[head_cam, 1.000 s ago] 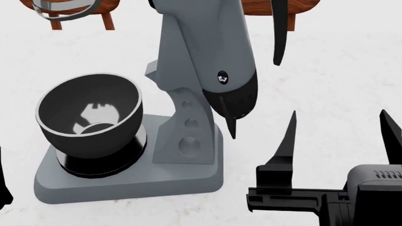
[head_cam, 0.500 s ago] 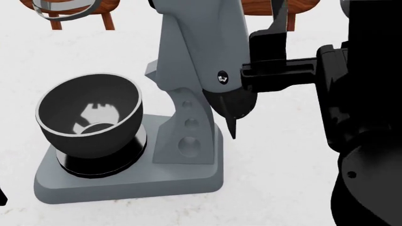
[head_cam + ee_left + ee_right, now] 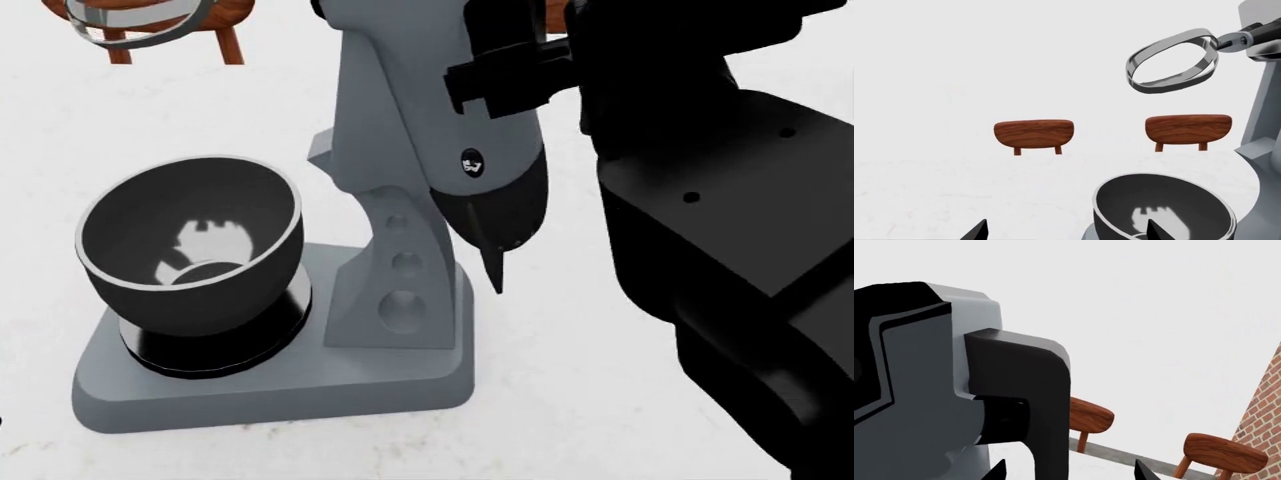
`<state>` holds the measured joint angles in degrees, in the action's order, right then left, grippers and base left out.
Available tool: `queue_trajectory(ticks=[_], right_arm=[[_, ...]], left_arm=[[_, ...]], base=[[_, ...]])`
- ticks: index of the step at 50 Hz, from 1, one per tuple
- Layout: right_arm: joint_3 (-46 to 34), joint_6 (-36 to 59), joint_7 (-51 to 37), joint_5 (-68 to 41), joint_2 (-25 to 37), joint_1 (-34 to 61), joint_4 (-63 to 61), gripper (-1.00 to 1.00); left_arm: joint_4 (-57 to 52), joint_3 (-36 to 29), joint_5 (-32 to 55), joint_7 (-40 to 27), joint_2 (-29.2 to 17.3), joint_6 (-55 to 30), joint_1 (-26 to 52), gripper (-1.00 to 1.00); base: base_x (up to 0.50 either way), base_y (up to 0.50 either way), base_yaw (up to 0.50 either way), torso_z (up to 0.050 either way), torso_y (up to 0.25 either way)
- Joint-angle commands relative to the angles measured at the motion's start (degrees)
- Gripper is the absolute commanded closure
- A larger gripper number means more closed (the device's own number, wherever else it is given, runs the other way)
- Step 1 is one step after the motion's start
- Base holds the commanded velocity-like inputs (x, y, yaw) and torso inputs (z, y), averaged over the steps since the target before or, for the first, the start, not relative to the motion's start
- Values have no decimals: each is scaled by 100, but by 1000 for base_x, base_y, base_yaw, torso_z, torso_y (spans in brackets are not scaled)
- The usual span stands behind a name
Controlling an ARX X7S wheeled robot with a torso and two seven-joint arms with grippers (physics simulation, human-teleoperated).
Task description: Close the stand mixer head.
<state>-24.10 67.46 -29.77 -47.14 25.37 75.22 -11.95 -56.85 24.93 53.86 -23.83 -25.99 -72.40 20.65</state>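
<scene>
Head view: right arm raised beside tilted-up stand mixer head.

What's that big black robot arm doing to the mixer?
The robot's right gripper is up against the side of the stand mixer head, which is tipped up and open. The metal beater hangs high in the air, well above the dark mixing bowl on the grey base. The left gripper waits low beside the bowl, holding nothing. The head isn't closed yet.

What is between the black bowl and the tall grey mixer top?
Nothing. In the head view, only bare white table shows between the bowl and the raised stand mixer head.
</scene>
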Motion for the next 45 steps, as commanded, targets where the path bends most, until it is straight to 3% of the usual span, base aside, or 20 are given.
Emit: queue_trajectory(ticks=[1, 13, 27, 45], right_arm=[[-748, -321, 703, -89, -490, 147, 590, -100], [-851, -215, 1027, -668, -989, -105, 523, -100], [-1949, -570, 1495, -341, -1596, -541, 869, -100], [-2286, -602, 1354, -508, -1622, -1180, 597, -100]], left_arm=[[20, 16, 145, -118, -63, 56, -25, -100], [44, 83, 347, -246, -140, 75, -12, -100], [120, 190, 470, -301, -226, 194, -62, -100], [174, 181, 538, -385, -296, 324, -132, -100]], base=[[0, 3, 6, 0, 0], [7, 3, 7, 0, 0], [4, 3, 7, 0, 0], [1, 2, 4, 0, 0]])
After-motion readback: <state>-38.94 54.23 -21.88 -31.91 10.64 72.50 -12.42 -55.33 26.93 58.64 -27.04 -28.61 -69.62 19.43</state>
